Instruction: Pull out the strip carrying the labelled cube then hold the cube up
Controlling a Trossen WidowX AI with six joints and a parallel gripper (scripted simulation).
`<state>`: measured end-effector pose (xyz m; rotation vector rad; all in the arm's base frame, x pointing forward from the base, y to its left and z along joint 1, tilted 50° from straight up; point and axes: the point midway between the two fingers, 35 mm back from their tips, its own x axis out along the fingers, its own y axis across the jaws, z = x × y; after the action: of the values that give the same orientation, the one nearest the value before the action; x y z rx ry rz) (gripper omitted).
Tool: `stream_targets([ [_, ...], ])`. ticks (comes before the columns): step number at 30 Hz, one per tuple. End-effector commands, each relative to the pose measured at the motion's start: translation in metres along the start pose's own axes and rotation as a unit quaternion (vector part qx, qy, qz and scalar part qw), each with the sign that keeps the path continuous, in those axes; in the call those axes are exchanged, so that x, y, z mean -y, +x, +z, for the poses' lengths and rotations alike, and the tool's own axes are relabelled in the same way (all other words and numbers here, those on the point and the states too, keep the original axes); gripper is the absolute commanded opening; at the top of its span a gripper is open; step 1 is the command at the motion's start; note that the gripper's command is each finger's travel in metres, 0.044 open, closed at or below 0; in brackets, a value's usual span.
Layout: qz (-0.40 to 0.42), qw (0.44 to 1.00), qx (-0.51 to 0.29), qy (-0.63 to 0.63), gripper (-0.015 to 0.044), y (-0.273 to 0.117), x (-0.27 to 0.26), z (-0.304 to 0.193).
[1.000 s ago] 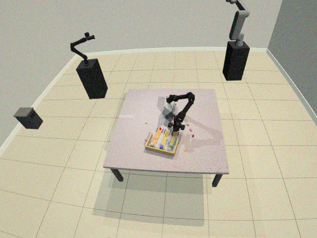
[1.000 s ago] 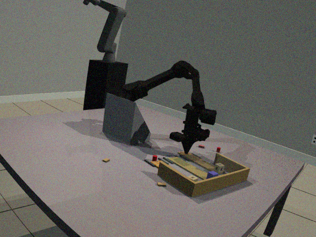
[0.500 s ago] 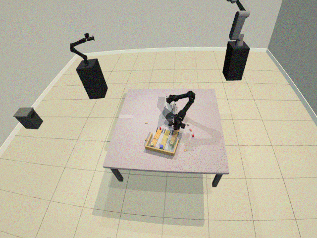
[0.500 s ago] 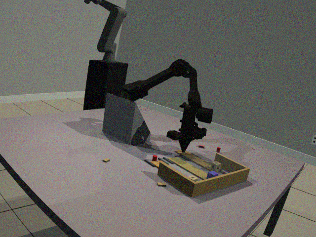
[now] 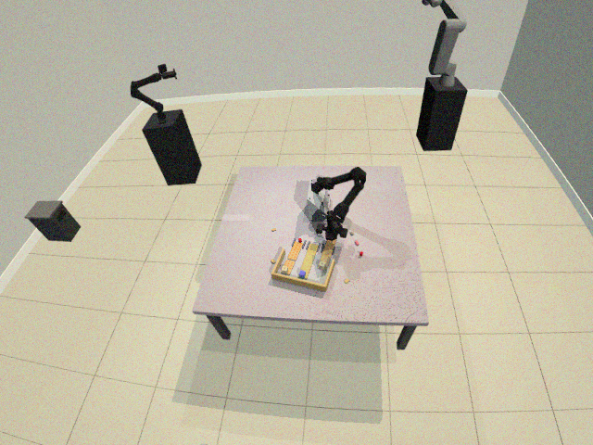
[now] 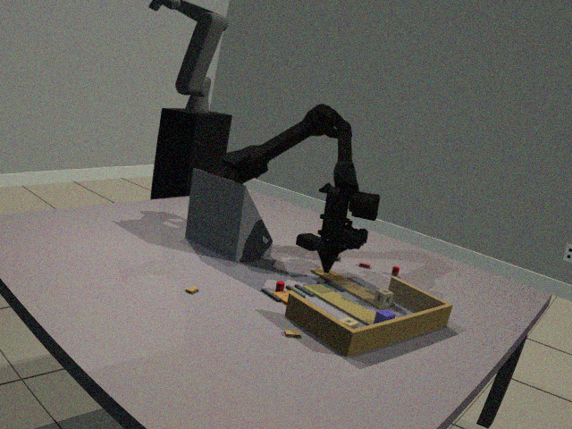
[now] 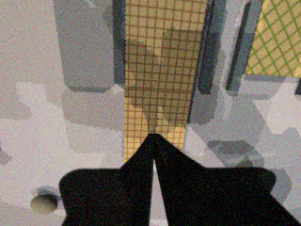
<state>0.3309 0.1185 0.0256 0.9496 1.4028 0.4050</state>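
At the open end of the wooden tray (image 6: 392, 330), the gripper (image 6: 327, 267) is pointing straight down with its fingers pressed together to a single tip, pinching nothing, and that tip is resting on or just above the near end of the tan gridded strip (image 7: 160, 71); whether it is actually touching the strip cannot be told. In the wrist view the strip is running straight away from the fingers, its long axis in line with them, lying between two dark grey rails (image 7: 207, 47), with its near end sticking out of the tray onto the bench (image 6: 138, 323). At the strip's far end, inside the tray and well apart from the fingers, the labelled cube (image 6: 383, 298) is sitting upright on the strip, clear of the tray's end wall. Beside it in the tray a yellow-green strip (image 6: 341, 302) is lying parallel, and a blue cube (image 6: 383, 315) is sitting just beside the tray's end wall. An orange strip (image 5: 293, 252) is lying along the tray's other side. Small red pegs (image 6: 280, 285) are standing on the bench near the tray's open end.
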Motion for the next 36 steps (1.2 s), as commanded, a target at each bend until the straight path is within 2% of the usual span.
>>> stream_targets([
  [1,-0.002,1.000,-0.017,0.002,0.0000,0.007,0.000,-0.016],
  [36,-0.002,1.000,-0.018,0.003,0.0000,0.006,-0.001,-0.062],
])
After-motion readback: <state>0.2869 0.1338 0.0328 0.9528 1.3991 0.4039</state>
